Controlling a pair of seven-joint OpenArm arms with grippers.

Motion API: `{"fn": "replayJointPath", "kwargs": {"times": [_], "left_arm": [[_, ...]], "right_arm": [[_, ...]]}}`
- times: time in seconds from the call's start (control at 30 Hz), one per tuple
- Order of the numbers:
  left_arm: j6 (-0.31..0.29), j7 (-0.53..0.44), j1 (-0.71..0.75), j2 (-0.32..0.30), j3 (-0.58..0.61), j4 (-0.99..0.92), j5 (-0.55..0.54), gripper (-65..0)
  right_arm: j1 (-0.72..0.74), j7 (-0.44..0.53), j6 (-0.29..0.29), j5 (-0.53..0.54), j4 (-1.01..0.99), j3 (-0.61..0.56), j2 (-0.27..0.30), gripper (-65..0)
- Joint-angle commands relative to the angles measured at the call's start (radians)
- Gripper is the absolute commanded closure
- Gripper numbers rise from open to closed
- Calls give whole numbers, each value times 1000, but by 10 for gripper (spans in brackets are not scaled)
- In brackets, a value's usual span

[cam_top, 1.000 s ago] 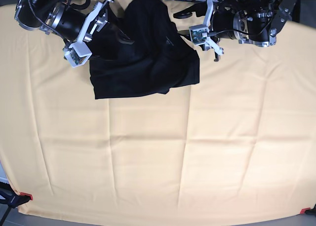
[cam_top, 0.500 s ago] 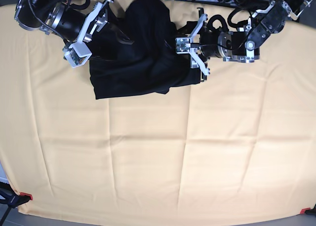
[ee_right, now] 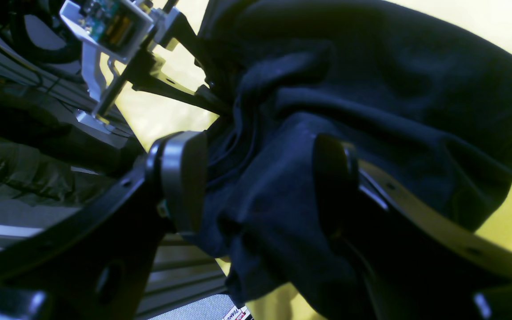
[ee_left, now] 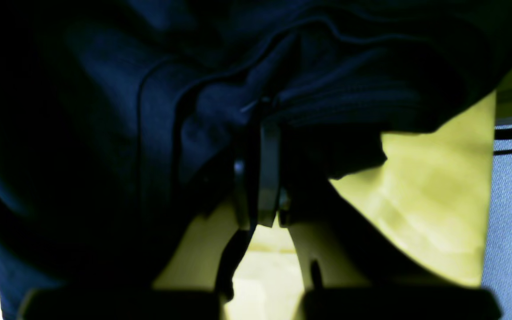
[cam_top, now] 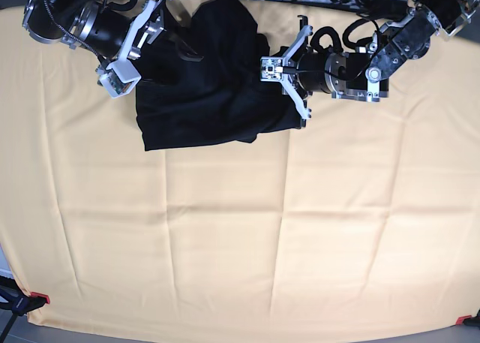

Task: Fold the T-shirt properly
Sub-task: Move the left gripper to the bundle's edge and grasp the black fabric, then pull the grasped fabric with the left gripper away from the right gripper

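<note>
T-shirt [cam_top: 214, 80] bunched at far edge of worktop, on yellow tablecloth [cam_top: 240, 230], left of centre. Left gripper [ee_left: 256, 175] at shirt's right edge, fingers [ee_left: 268, 173] pressed together, pinching fold of black fabric. Right gripper [ee_right: 260, 178] at shirt's left side, fingers [ee_right: 185, 178] spread wide, cloth below them, not clamped.

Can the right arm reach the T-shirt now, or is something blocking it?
Probably yes: the right gripper has its fingers open above a bunched fold of the T-shirt, with nothing between them.
</note>
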Motion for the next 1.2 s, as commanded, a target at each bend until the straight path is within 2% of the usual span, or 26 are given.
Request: {"fn": "replayJointPath", "kwargs": {"times": [0.0,0.37,0.7,0.77,0.83,0.9,1.0,1.03,1.17], "left_arm": [[-1,-21,-21,-17,-6,12,-13,0],[-1,-21,-73,-130,-6,12,-89,0],[-1,-27,-166,-145,-6,12,-88,0],[13,-28,-172,-143,-6,12,-89,0],[-1,-23,-172,-144,-6,12,-96,-4],[-1,7,-172,-149,-6,12,-110,-116],[-1,63,-173,-177,-6,21,-205,-320],[-1,72,-173,-188,-6,32,-219,-354],[-1,93,-178,-229,-6,116,-233,-360]], "right_arm": [[0,23,5,26,15,2,3,-394],[0,23,5,26,15,2,3,-394],[-1,22,5,27,15,2,3,-394],[0,23,5,26,15,2,3,-394],[0,23,5,26,15,2,3,-394],[-1,23,5,26,15,2,3,-394],[-1,22,5,26,15,2,3,-394],[-1,22,5,26,15,2,3,-394],[0,23,5,26,15,2,3,-394]]}}
